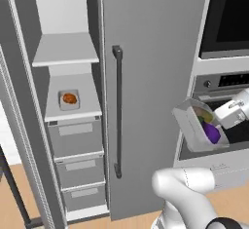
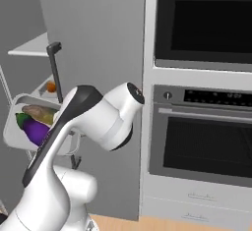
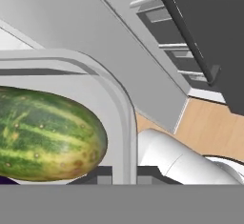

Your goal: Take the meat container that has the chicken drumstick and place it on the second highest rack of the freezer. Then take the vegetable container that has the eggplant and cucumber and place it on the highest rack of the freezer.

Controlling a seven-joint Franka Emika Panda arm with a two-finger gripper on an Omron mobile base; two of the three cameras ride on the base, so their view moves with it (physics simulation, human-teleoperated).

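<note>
Clamped tight on the rim of the vegetable container (image 1: 199, 125), my gripper (image 1: 224, 120) holds it in the air in front of the oven (image 1: 221, 89), well to the right of the open freezer (image 1: 68, 106). From the left base view the tray hangs steeply tilted, its open face turned sideways, with the eggplant (image 1: 212, 132) and the cucumber (image 1: 206, 116) lying against the lower wall.

Going left to right: the freezer door stands swung wide at the far left; inside, the highest rack (image 1: 65, 50) is bare, and on the rack below sits the meat container (image 1: 69, 99) with the chicken drumstick (image 1: 70, 98). Three drawers (image 1: 77, 162) stack beneath. Next comes the closed neighbouring door with its long dark handle (image 1: 117, 111), then the ovens.

My worry is the tilt: the vegetables could roll out before I level the tray. A pinch on one thin rim could also slip or let the tray pivot. On the way left, that handle juts into the path and could catch the tray.

Grey cabinetry all round, wooden floor (image 1: 29, 194) below.
</note>
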